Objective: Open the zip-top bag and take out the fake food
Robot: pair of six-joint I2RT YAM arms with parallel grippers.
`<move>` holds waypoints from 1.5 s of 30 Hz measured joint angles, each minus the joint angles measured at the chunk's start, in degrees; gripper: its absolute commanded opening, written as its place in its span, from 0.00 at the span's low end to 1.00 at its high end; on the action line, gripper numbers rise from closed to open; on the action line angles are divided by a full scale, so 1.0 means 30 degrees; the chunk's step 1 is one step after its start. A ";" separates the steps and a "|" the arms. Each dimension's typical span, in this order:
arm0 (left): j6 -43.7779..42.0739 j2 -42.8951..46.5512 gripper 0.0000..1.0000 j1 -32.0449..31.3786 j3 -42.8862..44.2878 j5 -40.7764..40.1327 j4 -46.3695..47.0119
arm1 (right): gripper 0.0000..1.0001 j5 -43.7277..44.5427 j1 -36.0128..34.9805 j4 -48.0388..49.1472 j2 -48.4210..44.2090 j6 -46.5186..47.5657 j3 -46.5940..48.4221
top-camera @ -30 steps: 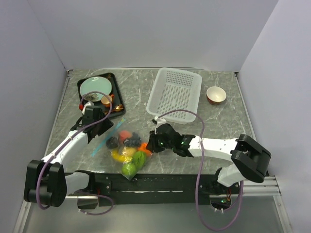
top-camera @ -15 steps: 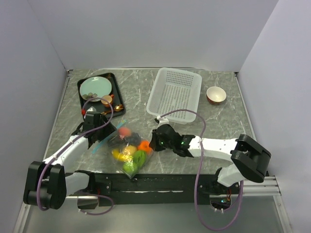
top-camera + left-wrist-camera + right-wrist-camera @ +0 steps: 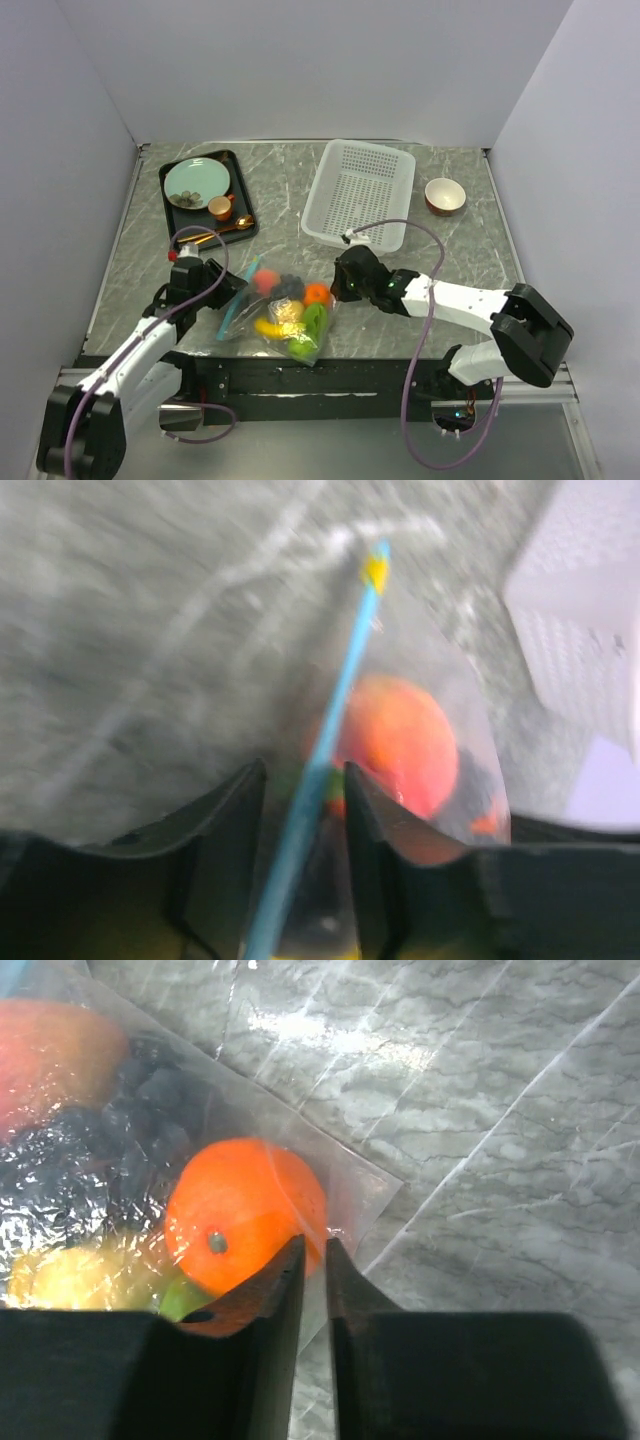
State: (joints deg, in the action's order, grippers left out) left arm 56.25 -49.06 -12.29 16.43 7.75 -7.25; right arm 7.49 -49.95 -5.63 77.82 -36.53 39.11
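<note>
1. The zip-top bag (image 3: 262,305), with the fake food (image 3: 290,312) inside, lay on the worktop (image 3: 450,250) near its front edge, between the arms.
2. The left gripper (image 3: 305,775) stood partly spread, straddling the bag's blue zipper strip (image 3: 352,655).
3. The right gripper (image 3: 308,1245), nearly pressed together, pinched the bag's clear edge beside the orange (image 3: 245,1215).
</note>
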 measured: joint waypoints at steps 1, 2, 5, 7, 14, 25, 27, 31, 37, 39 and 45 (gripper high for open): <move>0.0189 0.0379 0.38 -0.0299 -0.0146 0.0095 0.0007 | 0.32 -0.0022 0.0000 -0.0160 0.0000 0.0087 0.0153; 0.0379 0.0852 0.33 -0.0714 -0.0321 0.0160 0.0022 | 0.33 -0.0066 -0.0015 -0.0350 -0.0022 0.0168 0.0364; 0.1005 0.2455 0.20 -0.1872 -0.0554 0.0138 -0.0299 | 0.39 -0.0182 -0.0073 -0.0743 -0.0299 0.0372 0.0845; 0.1311 0.3337 0.15 -0.2280 -0.0583 0.0153 -0.0568 | 0.44 -0.0226 -0.0117 -0.1005 -0.0721 0.0503 0.1078; 0.1632 0.5158 0.01 -0.2499 -0.0415 0.0124 -0.2062 | 0.51 -0.0437 -0.0583 -0.1486 -0.2463 0.0729 0.1632; -0.3184 0.2412 0.01 -0.2579 0.7264 0.0656 -0.3351 | 0.59 0.0044 -0.0809 -0.3563 -0.3279 0.1865 0.3832; -0.4845 0.1180 0.01 -0.2601 0.9384 0.1304 -0.3249 | 0.60 0.0408 -0.0794 -0.3869 -0.3606 0.2237 0.4677; -0.8320 -0.0860 0.01 -0.2594 1.2386 0.2812 -0.3220 | 0.60 0.0328 -0.0240 -0.3665 -0.4721 0.3060 0.5581; -1.2575 -0.0984 0.01 -0.2572 1.3661 0.4437 -0.4131 | 0.61 -0.2142 0.2499 -0.1515 -0.5821 0.4014 0.5632; -1.3901 -0.0984 0.01 -0.2557 1.4440 0.5231 -0.4947 | 0.62 -0.3351 0.2994 -0.0466 -0.5821 0.4488 0.5595; -1.6415 -0.1005 0.01 -0.2586 1.5832 0.7839 -0.6615 | 0.66 -0.7074 0.3665 0.2943 -0.5850 0.6237 0.4860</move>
State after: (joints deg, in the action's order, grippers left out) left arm 7.01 -52.07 -20.05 63.92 31.27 -27.09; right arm -13.74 -38.96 3.20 60.27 -17.82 53.69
